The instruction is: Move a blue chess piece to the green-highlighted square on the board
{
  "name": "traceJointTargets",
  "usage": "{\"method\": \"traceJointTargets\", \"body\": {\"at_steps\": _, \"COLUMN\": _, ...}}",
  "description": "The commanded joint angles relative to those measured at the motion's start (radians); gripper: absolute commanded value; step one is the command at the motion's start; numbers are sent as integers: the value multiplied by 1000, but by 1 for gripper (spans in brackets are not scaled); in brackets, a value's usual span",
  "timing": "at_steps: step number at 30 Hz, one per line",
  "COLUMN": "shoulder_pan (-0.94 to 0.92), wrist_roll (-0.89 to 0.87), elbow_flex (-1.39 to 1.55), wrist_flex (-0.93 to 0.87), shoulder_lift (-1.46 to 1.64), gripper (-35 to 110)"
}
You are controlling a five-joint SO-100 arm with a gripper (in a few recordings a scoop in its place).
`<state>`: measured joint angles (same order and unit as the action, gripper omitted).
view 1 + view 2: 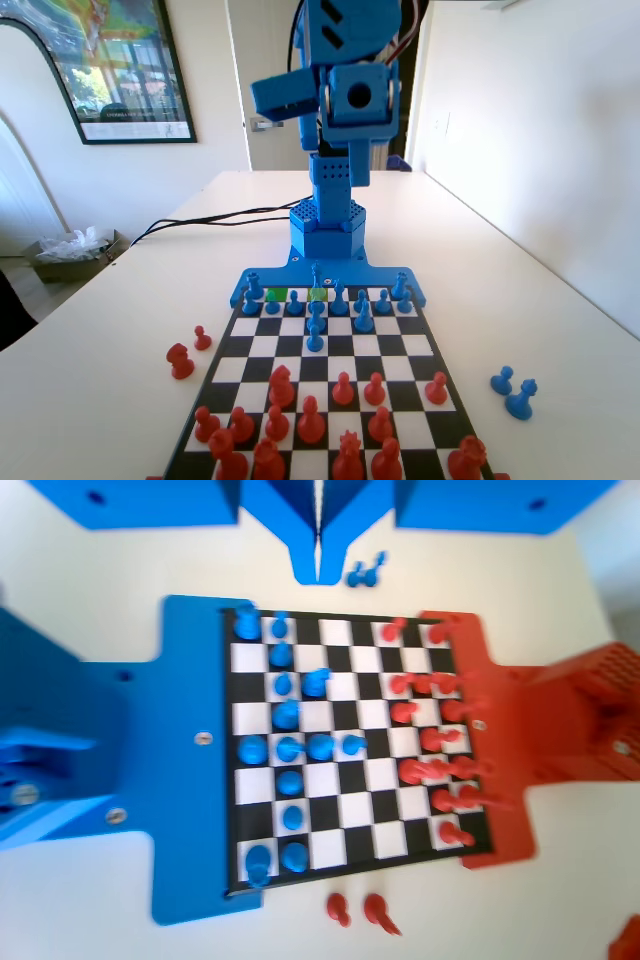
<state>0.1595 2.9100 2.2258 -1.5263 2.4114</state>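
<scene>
Overhead, the gripper (318, 540) hung high above the board (195, 660), jaws nearly closed, empty; it needed to descend squarely over the blue chess piece (315, 272) beside the green-highlighted square (277, 295).

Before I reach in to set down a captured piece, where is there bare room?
The white table right of the board is bare down to two blue pieces. Its left side is open beyond two red pieces. The board's near red ranks and far blue rows are crowded.
</scene>
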Motion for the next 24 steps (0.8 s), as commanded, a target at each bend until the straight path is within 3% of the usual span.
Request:
{"method": "traceJointTargets", "body": {"at_steps": 1, "shoulder_pan": 21, "wrist_roll": 144, "elbow_flex": -6, "wrist_flex": -92, "shoulder_lift": 57, "gripper": 1}}
{"method": "traceJointTargets", "body": {"at_steps": 11, "shoulder_pan": -55, "wrist_roll": 241, "elbow_flex": 54, "wrist_flex": -201, "shoulder_lift": 106, "gripper": 1}}
{"method": "traceJointTargets", "body": {"at_steps": 24, "shoulder_pan": -218, "wrist_roll": 367, "elbow_flex": 190, "wrist_flex": -64, "shoulder_lift": 74, "gripper": 1}}
